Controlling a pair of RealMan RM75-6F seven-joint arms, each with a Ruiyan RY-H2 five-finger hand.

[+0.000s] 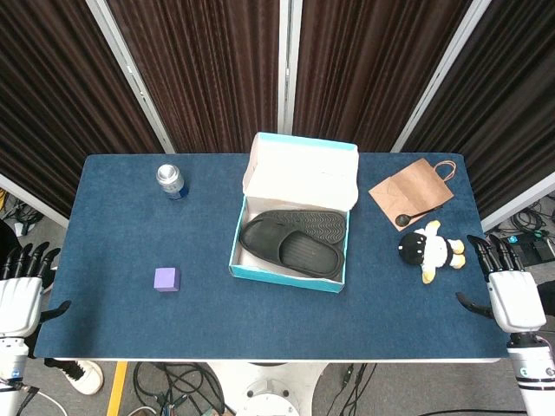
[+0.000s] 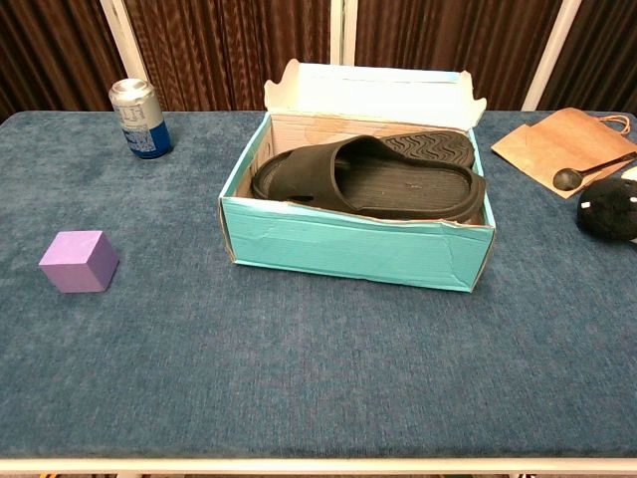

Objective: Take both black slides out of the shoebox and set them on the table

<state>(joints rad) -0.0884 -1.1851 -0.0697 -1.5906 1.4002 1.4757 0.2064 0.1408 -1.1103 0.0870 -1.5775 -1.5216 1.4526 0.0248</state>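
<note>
Shoebox: a teal box (image 1: 286, 276) with its white lid flipped up at the far side, sitting mid-table, a little right of centre.
Slides: both black slides (image 1: 293, 241) lie inside the box, one overlapping the other; the far one shows its ribbed sole, the near one its strap.
Left hand: the left hand (image 1: 19, 290) hangs off the table's near left corner, fingers spread apart and pointing away, holding nothing.
Right hand: the right hand (image 1: 507, 290) sits off the near right corner, fingers likewise apart, nothing in its grasp.
Table: a blue cloth-covered table (image 1: 130, 234) carries everything.
Can: a silver and blue can (image 1: 172, 182) stands upright at far left.
Cube: a purple cube (image 1: 166, 279) rests near left, well apart from the box.
Paper bag: a brown paper bag (image 1: 411, 191) lies flat at far right, a black spoon (image 1: 408, 218) on its near edge.
Toy: a black, white and yellow plush toy (image 1: 429, 250) lies just near of the bag.
</note>
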